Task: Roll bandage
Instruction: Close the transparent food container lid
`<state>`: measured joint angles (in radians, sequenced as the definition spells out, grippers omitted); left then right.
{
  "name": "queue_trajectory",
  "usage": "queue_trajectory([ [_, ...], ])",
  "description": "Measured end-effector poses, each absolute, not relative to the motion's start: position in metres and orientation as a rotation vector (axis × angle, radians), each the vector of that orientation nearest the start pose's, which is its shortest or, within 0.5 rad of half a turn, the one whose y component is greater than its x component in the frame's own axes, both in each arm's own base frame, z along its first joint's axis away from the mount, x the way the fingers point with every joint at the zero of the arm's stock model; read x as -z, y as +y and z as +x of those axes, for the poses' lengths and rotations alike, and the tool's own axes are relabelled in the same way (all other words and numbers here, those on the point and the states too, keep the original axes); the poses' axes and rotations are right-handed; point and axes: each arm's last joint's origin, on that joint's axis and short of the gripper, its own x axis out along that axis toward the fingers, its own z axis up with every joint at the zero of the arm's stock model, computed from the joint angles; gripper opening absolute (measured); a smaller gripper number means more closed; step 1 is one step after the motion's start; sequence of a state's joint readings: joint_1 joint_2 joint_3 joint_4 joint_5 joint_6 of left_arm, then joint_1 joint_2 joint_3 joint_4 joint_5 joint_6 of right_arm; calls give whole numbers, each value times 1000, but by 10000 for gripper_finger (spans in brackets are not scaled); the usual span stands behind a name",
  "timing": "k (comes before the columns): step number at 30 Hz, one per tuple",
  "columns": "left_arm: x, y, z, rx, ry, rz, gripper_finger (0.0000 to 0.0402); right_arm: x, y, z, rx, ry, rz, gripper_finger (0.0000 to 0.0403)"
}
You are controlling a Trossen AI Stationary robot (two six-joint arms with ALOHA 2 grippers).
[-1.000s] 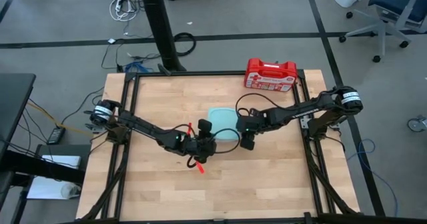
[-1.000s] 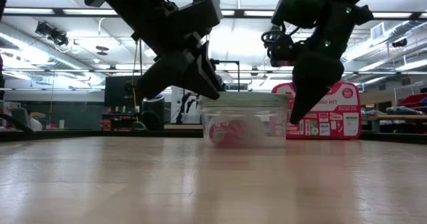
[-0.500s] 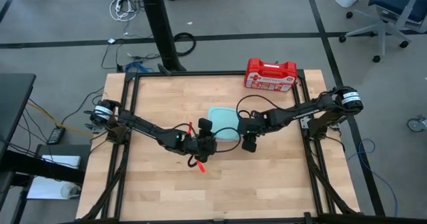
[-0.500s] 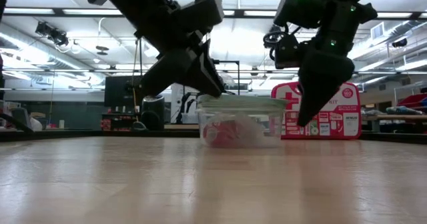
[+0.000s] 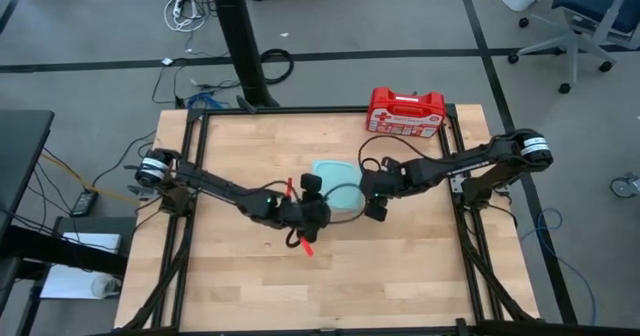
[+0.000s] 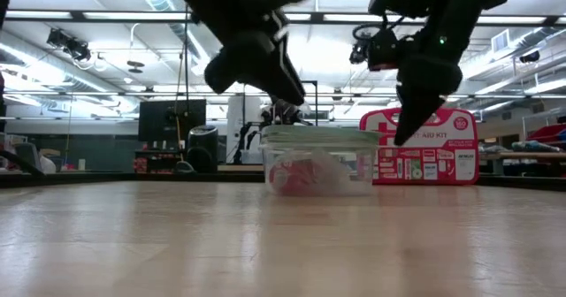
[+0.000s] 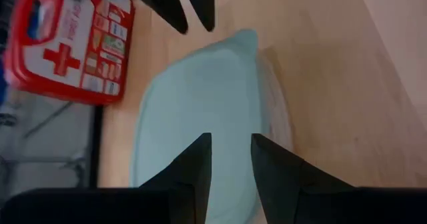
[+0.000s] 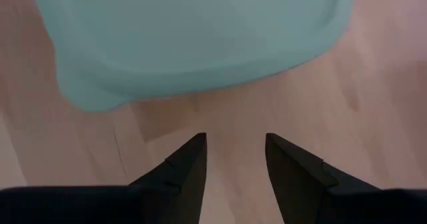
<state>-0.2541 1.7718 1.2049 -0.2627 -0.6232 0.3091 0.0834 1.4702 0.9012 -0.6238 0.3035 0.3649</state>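
A clear plastic container (image 6: 354, 169) with a pale teal lid (image 5: 335, 184) stands mid-table. In the low view, the red rolled bandage (image 6: 296, 175) lies inside it on its bottom. My left gripper (image 5: 322, 206) hangs open just above the lid's near left part (image 7: 200, 97), slanting down, with nothing between its fingers (image 7: 230, 154). My right gripper (image 5: 374, 213) is open too, pointing steeply down over bare wood beside the container's right near corner (image 8: 87, 94), and holds nothing (image 8: 235, 151).
A red first-aid case (image 5: 405, 111) stands at the table's far edge, right of centre, behind the container (image 6: 424, 147). Bare wood lies all round the container, widest toward the near edge. Black frame rails run along the table's sides.
Both grippers have risen a little away from the container. The left one has also drifted slightly toward the table's right. Their fingers stay open. The container and the bandage inside it have shifted slightly to the left.
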Motion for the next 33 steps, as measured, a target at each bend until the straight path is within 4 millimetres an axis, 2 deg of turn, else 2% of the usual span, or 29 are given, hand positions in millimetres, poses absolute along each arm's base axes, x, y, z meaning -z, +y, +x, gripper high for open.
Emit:
queue_trajectory([
  [8, -208, -23, 367, -271, 921, 468, 111, -212, 12, 274, 369, 960, 75, 149],
  [12, -212, -7, 364, -264, 935, 390, 111, -211, 4, 277, 392, 948, 15, 149],
  [21, -202, -14, 357, -193, 994, 358, 111, -214, -19, 283, 375, 900, 45, 149],
  [33, -195, -28, 354, -140, 1030, 325, 111, -217, -22, 287, 320, 857, 33, 149],
])
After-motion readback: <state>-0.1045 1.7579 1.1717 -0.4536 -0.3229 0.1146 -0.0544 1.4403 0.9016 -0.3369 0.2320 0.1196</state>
